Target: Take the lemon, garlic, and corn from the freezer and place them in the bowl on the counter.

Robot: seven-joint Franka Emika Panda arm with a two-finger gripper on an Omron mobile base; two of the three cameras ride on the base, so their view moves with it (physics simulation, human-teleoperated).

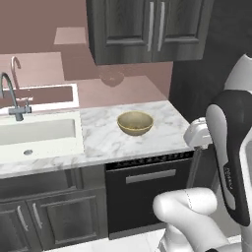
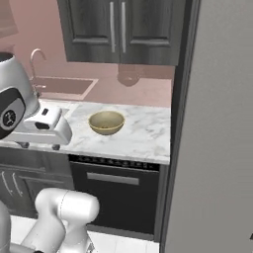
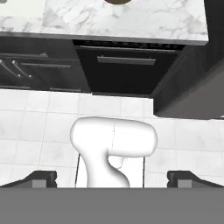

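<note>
1 bowl (image 1: 135, 123) on counter (image 1: 103, 140), well beyond open tool (image 3: 111, 177)

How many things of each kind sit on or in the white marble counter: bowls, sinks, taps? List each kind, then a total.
Round tan-yellow bowl on the white marble counter: 1
White sink set into the slab: 1
Grey curved tap behind the sink: 1
Total: 3
</note>
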